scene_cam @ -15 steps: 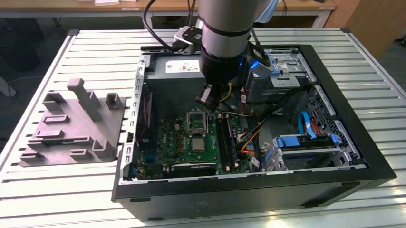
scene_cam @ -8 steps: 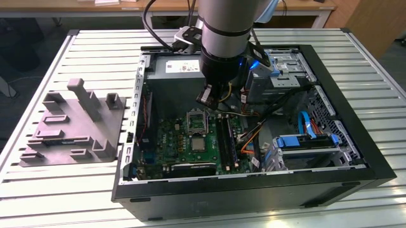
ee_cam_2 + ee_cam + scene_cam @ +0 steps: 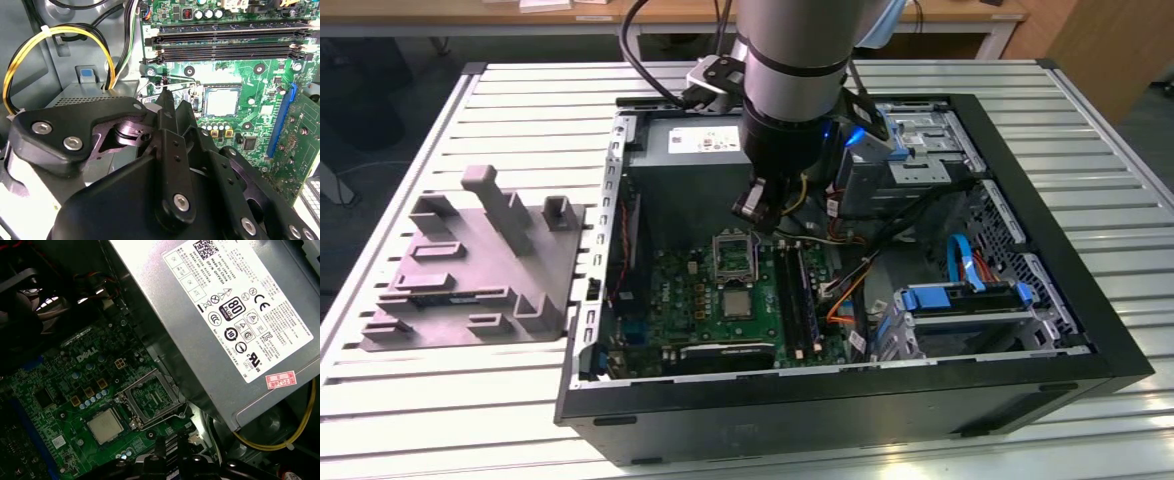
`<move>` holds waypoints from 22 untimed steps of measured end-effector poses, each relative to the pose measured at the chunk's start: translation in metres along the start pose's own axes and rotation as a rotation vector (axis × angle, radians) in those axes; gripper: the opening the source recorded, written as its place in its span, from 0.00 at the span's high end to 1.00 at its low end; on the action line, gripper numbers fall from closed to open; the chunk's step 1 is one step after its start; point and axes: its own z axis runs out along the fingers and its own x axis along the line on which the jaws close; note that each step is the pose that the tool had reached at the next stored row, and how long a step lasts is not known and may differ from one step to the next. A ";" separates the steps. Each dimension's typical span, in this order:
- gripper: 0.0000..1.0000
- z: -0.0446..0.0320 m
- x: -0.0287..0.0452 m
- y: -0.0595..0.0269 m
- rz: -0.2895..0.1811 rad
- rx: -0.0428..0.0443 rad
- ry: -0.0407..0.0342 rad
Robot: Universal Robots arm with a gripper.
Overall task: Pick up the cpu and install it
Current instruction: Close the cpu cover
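Above the socket (image 3: 734,252), the tool (image 3: 755,205); cpu (image 3: 736,303) apparently seated.

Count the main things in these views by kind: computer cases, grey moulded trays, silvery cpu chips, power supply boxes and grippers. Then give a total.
computer case: 1
grey moulded tray: 1
cpu: 1
power supply box: 1
gripper: 1
Total: 5
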 end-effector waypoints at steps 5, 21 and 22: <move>0.77 0.0000 0.0001 0.0000 0.000 0.0000 0.0000; 0.89 -0.0001 0.0009 -0.0006 0.000 0.0000 0.0000; 0.89 -0.0001 0.0009 -0.0006 0.000 0.0000 0.0000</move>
